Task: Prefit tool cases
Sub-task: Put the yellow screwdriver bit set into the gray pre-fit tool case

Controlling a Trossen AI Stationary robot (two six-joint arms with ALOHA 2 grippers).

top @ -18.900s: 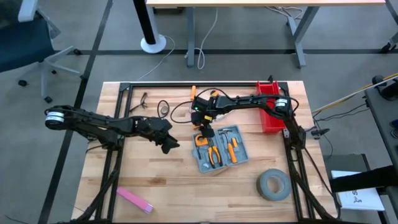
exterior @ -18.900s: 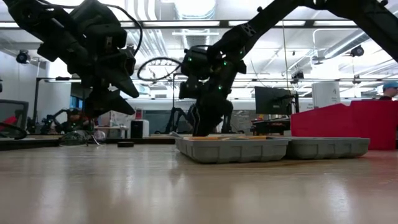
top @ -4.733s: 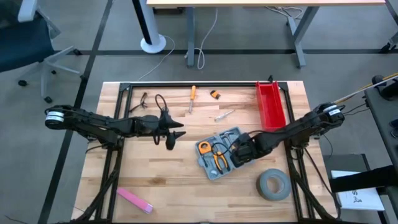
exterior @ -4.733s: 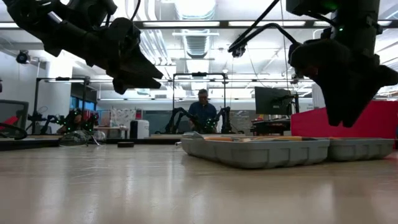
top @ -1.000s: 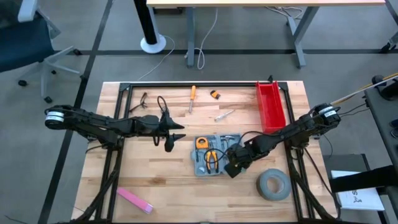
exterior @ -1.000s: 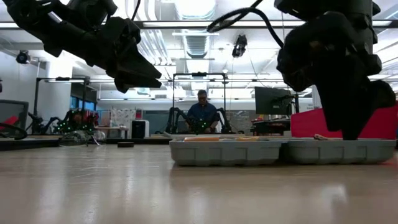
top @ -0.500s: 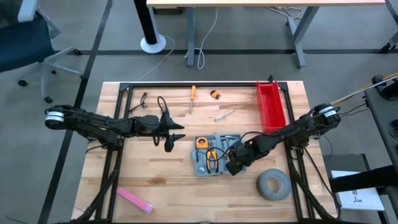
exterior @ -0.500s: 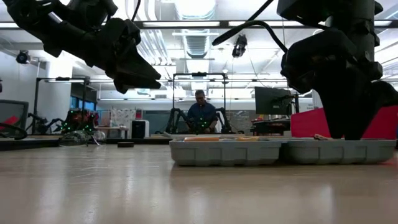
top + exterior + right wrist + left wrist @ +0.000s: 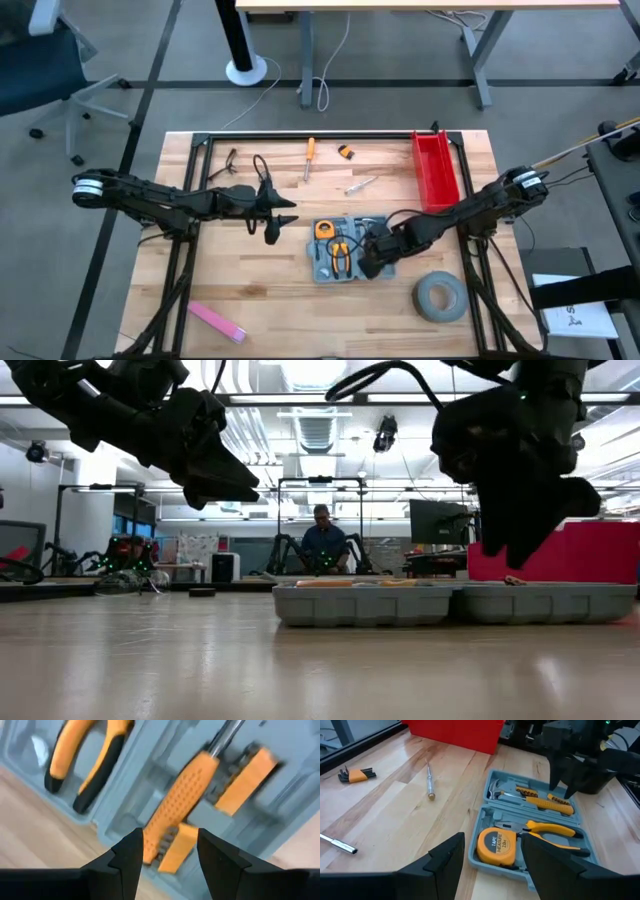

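Tools fill the open blue-grey tool case (image 9: 345, 247), which lies flat on the wooden table (image 9: 280, 295), just beside the grey tape roll (image 9: 440, 297). Its recesses hold an orange tape measure (image 9: 496, 846), orange-handled pliers (image 9: 551, 831) and an orange-handled hammer (image 9: 175, 805). The right tool (image 9: 375, 257) hangs over the case's half nearer the tape roll, fingers apart, gripping nothing. The left tool (image 9: 277, 218) hovers above bare table on the case's far side from the roll, fingers spread, empty. A red bin (image 9: 435, 170) stands beyond the case.
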